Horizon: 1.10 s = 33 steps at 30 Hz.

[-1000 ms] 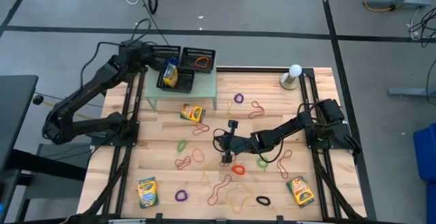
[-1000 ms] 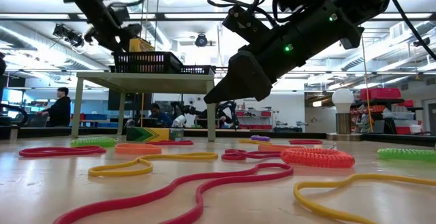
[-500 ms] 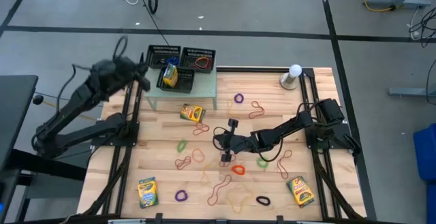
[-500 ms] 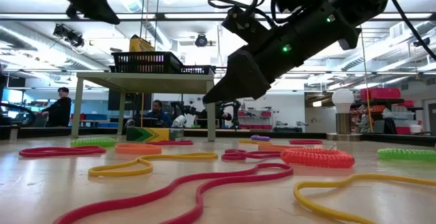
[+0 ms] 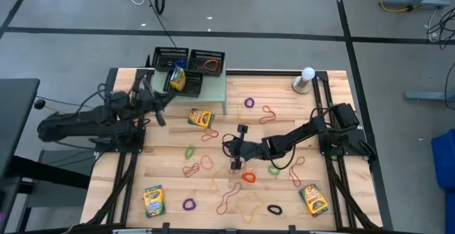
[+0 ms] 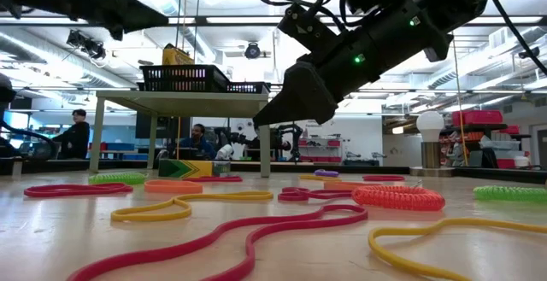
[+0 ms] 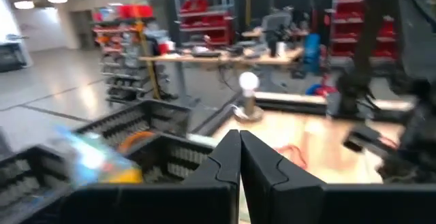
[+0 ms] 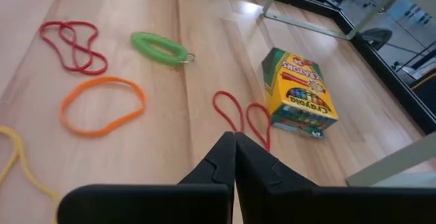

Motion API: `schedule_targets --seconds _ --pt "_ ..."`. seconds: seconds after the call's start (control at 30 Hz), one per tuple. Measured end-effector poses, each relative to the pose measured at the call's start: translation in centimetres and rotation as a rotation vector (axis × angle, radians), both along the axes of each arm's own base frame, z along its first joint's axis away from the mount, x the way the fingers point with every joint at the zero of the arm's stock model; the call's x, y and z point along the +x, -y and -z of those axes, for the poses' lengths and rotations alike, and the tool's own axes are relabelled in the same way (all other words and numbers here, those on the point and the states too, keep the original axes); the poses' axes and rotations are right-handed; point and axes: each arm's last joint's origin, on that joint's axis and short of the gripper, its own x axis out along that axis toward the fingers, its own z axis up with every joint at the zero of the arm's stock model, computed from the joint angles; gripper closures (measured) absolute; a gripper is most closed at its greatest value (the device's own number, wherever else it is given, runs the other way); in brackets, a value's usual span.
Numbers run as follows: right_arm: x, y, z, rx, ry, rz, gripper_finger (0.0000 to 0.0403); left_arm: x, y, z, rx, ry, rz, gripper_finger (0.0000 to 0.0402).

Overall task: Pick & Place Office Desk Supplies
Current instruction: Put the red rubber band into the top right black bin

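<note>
- Four crayon boxes in play: one stands in the front tray (image 5: 183, 82), one (image 5: 200, 117) lies just below the shelf, one (image 5: 153, 200) at the near left corner, one (image 5: 313, 199) near the right rail.
- Three black mesh trays on the pale green shelf (image 5: 213, 92), a red band (image 5: 211, 66) in the right one.
- Bands all over the wooden tabletop (image 5: 163, 163): thin, floppy loops in tan, red, orange, green, purple and black, spread out singly.
- Left gripper (image 5: 161, 113) hangs over the tabletop's left side, beside the shelf, jaws pressed together and holding nothing; the tray's box sits beyond and to one side of them.
- Right gripper (image 5: 235, 164) is low at mid-table, jaws pressed together and empty; a red double loop (image 8: 242, 115) lies just past the tips, the yellow-and-green cardboard box (image 8: 298, 91) further on.
- Orange oval (image 8: 102, 105) and ribbed green coil (image 8: 162, 48) lie off to the side.
</note>
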Motion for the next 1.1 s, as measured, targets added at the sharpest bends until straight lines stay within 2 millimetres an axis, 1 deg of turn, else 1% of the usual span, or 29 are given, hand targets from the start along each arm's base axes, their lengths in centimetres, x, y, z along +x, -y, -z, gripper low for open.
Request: schedule_targets --seconds 0.1,0.2,0.3,0.37,0.47,0.53,0.67,0.8,0.87,0.97,1.1 --pt "-0.1 -0.3 0.1 -0.016 -0.015 -0.020 0.0396 0.8 0.7 1.1 0.014 -0.009 0.046 0.0394" --pt "-0.2 -0.2 0.3 -0.025 -0.044 -0.022 0.0396 1.4 1.4 2.0 0.023 0.004 0.116 0.0394" --pt "-0.4 -0.1 0.3 -0.007 -0.063 -0.050 0.0396 2.1 2.1 2.9 -0.008 -0.016 0.228 0.0394" --pt "-0.7 0.0 0.0 0.004 -0.062 -0.065 0.0396 2.7 2.4 3.4 -0.053 -0.030 0.290 0.0392" --pt "-2.1 0.2 -1.1 0.026 -0.042 -0.063 0.0396 3.7 2.6 3.8 -0.103 -0.036 0.321 0.0385" --pt "-3.5 0.5 -1.9 0.052 -0.039 -0.045 0.0396 4.4 2.7 4.2 -0.095 -0.064 0.330 0.0384" --pt "-6.8 0.3 -3.6 0.104 -0.029 -0.011 0.0396 6.0 3.1 5.2 -0.064 -0.115 0.391 0.0388" --pt "-10.0 -0.1 -4.8 0.137 -0.056 0.077 0.0396 7.7 4.0 5.9 -0.054 -0.082 0.452 0.0394" --pt "-11.3 -0.2 -5.1 0.173 -0.069 0.116 0.0396 8.4 4.4 6.4 -0.085 -0.063 0.468 0.0393" --pt "-12.6 -0.5 -5.2 0.240 -0.088 0.147 0.0396 9.6 4.8 7.3 -0.142 -0.094 0.480 0.0383" --pt "-13.5 -0.8 -4.5 0.294 -0.123 0.195 0.0396 11.4 5.4 8.4 -0.161 -0.171 0.490 0.0382"
